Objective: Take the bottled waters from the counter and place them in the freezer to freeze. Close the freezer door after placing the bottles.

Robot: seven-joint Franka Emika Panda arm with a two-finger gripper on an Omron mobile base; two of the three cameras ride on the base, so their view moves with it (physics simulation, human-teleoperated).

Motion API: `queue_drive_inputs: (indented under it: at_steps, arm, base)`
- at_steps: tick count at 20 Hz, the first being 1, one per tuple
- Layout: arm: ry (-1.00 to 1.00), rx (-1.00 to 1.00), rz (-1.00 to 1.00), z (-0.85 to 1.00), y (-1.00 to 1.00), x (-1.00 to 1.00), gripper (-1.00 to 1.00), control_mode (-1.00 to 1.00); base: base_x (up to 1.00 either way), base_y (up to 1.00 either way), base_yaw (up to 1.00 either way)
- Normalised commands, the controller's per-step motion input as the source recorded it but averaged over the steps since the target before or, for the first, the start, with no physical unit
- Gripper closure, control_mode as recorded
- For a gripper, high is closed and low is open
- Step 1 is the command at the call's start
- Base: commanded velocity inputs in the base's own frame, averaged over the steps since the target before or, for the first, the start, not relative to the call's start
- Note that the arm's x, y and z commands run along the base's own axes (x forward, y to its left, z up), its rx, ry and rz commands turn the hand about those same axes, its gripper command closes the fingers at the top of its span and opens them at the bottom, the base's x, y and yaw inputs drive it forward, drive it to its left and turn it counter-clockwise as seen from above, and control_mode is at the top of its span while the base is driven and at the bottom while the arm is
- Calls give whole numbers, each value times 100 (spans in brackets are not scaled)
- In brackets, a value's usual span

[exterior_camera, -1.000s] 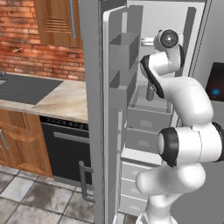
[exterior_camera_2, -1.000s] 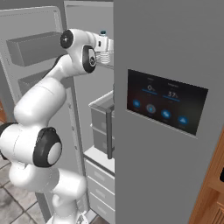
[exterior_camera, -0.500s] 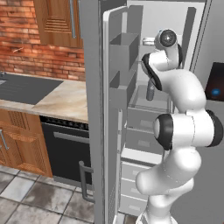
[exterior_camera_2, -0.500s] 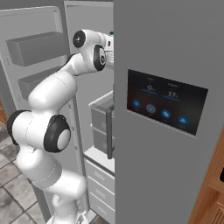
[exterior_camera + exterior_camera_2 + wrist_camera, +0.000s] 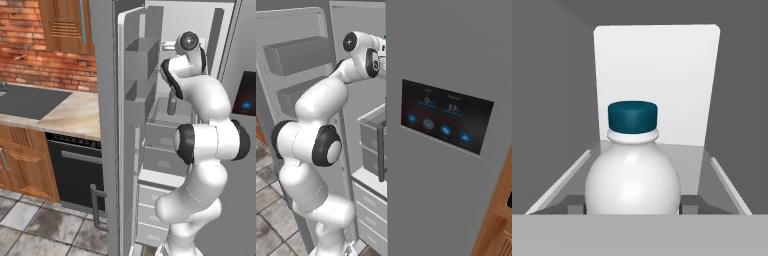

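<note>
1. Freezer door [image 5: 131,125] stands wide open, its inner face turned to the arm; grey storage bins [image 5: 141,60] are fixed on that face.
2. The arm reaches into the freezer [image 5: 358,60] at upper-shelf height. In the right base view the wrist passes behind the edge of the grey door with the dark touchscreen panel [image 5: 445,116].
3. Hand view: a white bottle [image 5: 632,180] with a blue cap [image 5: 632,116] sits upright, close in front of the camera and centred. Behind it are a pale back wall and a grey shelf floor with low side rails.
4. Gripper: the fingertips show low on either side of the bottle's body in the hand view, but contact cannot be seen directly. The jaws stand narrowed, and the bottle sits squarely between them; I read this as pinching the white bottle.
5. Left base view: a dark grey bottle [image 5: 172,104] stands upright on a freezer shelf, below the wrist, above the stacked drawers [image 5: 159,150].
6. Counter [image 5: 65,112] lies left of the open door, over the black appliance front [image 5: 75,172].
</note>
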Motion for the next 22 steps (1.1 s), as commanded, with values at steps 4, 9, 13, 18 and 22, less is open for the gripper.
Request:
queue_drive_inputs:
  at_steps: [4,9,13,18,22]
  arm:
    - [6,0,-1,-39,-1,5,100,-100]
    - [0,0,0,-9,0,0,-100,-100]
    - [0,0,0,-6,0,0,-100,-100]
    - [0,0,0,0,0,0,-100,-100]
    - [0,0,0,0,9,0,-100,-100]
  base:
    - [0,0,0]
    - [0,0,0]
    - [0,0,0]
    - [0,0,0]
    - [0,0,0]
